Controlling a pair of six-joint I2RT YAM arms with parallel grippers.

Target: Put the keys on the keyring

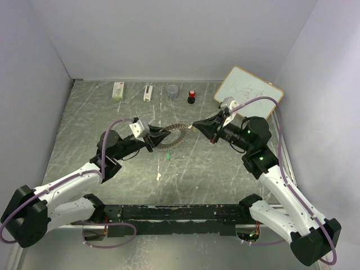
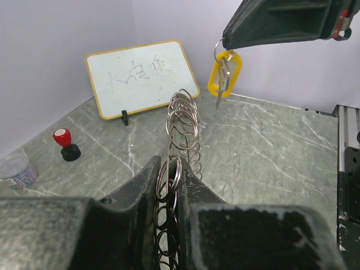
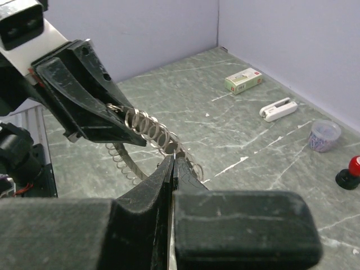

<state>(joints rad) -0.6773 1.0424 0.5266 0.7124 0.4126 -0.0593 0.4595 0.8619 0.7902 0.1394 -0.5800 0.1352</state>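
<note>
Inside the left pincer (image 2: 170, 170), the keyring (image 2: 192, 153) is half hidden.

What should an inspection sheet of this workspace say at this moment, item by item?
Surface: marbled grey-green table; one small white scrap.
Job's things: keyring crowded with small rings, in the left gripper; yellow key hanging from the right gripper, not threaded; green piece on the table, likely the other key.
Clutter: box, stapler, cup, red-topped knob along the far edge; whiteboard far right.
Grippers: left gripper shut on keyring; right gripper shut on yellow key.
Cables: purple cables loop along both arms; no snag seen.
Surroundings: plain pale walls; nothing else seen.
</note>
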